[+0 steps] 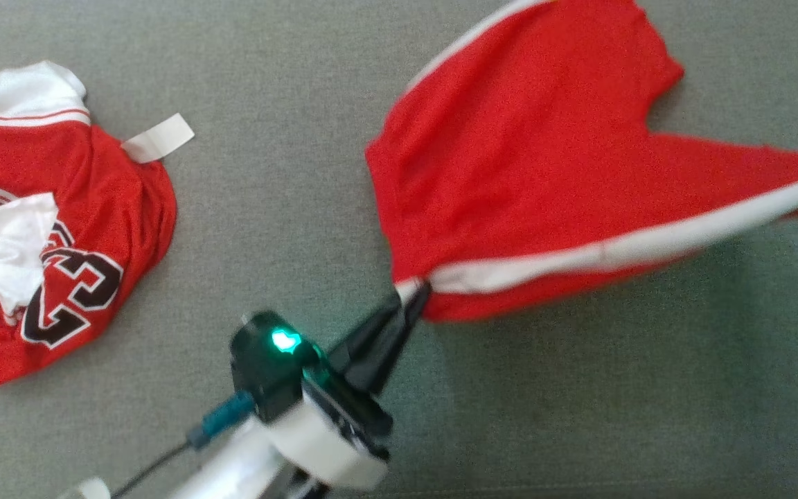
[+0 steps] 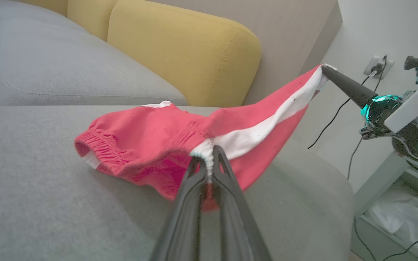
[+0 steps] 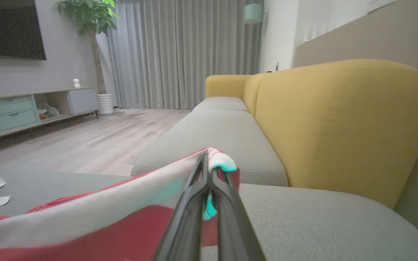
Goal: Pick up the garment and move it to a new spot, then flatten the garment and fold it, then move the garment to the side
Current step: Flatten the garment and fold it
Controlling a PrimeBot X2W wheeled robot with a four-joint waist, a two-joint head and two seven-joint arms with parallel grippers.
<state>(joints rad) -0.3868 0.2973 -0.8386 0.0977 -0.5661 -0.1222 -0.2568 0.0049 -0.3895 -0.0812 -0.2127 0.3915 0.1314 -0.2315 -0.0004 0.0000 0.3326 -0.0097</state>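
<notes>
Well, the red garment (image 1: 510, 173), a pair of shorts with a white stripe (image 1: 621, 246) down the side, is held up over the grey sofa seat (image 1: 288, 173), stretched out between the two arms; the striped edge runs taut from one grip to the other, while the rest of the cloth sags away from it, its gathered elastic end (image 2: 96, 145) low against the cushion. The left gripper (image 1: 414, 294) has its dark fingers closed tight on the gathered white corner where the stripe meets the waistband; the right gripper (image 2: 326, 69) is likewise pinched narrow on the far end of the stripe, a fold of white cloth bulging out beside its tips in its own wrist view. Further along the seat to the robot's left, well apart from the shorts, a red jersey (image 1: 94, 208) lies crumpled with black-and-white numerals showing and a white tag sticking out beside it. Behind the seat stand the yellow back cushions (image 2: 187, 54); past the sofa's end there is a wall socket (image 2: 376, 65) with a black cable hanging from it; across the room, grey curtains (image 3: 180, 54), a tall potted plant (image 3: 89, 14) and a dark screen (image 3: 9, 29) on the wall.
</notes>
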